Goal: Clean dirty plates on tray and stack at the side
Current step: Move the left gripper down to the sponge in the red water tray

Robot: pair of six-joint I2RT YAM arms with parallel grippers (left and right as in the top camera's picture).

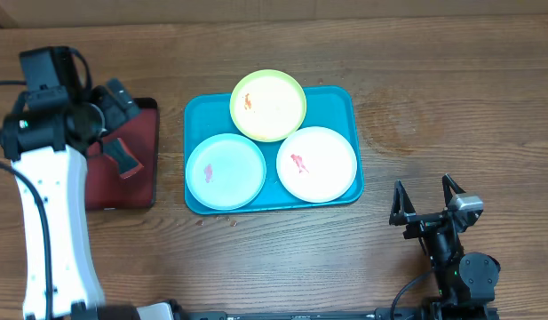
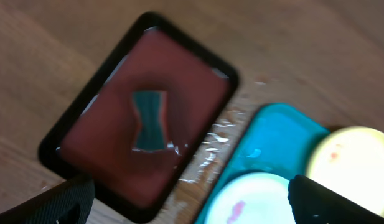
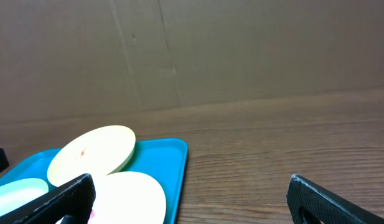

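While neither arm touches a plate, all three dirty plates lie in the teal tray (image 1: 205,114) at the middle of the desk (image 1: 433,80). The yellow-green plate (image 1: 267,105) is at the far side, overlapping the tray's far rim, the light blue plate (image 1: 226,171) is near left and the white plate (image 1: 316,164) near right, each marked with a small red or orange smear. The left claw (image 2: 192,183) hovers released over the dark red tray (image 1: 145,147) left of the teal one, its jaws spread wide well above a teal hourglass-shaped pad (image 2: 148,120), probably a sponge, lying flat in the middle. The right claw (image 1: 424,197) hovers at the near right of the desk, well apart from the teal tray, also released and holding nothing. Cleaning looks not yet begun, and the pad seems the first thing to pick up. It will likely be soft and give under the fingers, so a pinch across its narrow waist should hold best. The plates look thin, light, stiff and smooth, so they may skate about under a wiping stroke unless the other claw pins them. A rim is the only sensible hold, and the yellow-green plate, which appears tilted up on its neighbours in the right wrist view, offers the most open edge.
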